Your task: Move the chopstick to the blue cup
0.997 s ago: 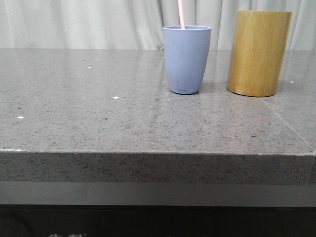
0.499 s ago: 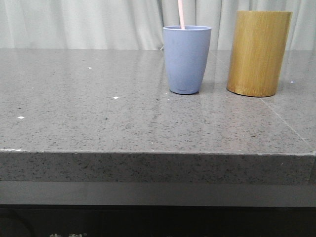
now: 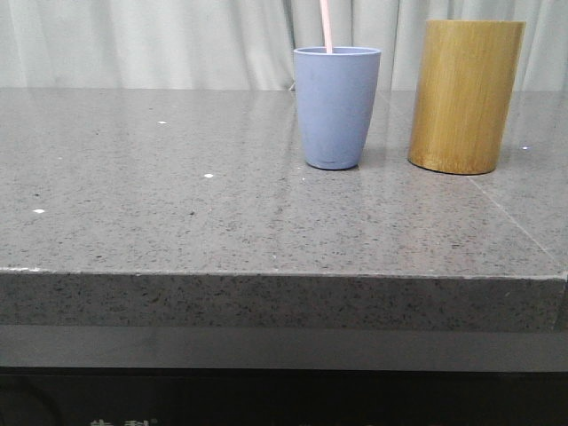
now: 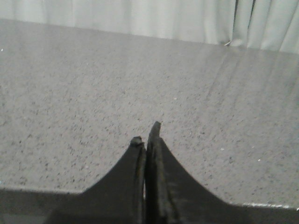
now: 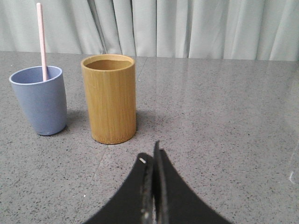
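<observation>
The blue cup stands upright on the grey stone table, left of the bamboo cylinder. A pale pink chopstick stands in the blue cup, only its upper part showing. In the right wrist view the blue cup holds the chopstick beside the bamboo cylinder. My right gripper is shut and empty, low over the table, short of the bamboo cylinder. My left gripper is shut and empty over bare table. Neither gripper shows in the front view.
A pale curtain hangs behind the table. The table's front edge runs across the front view. The bamboo cylinder's open top shows no sticks above its rim.
</observation>
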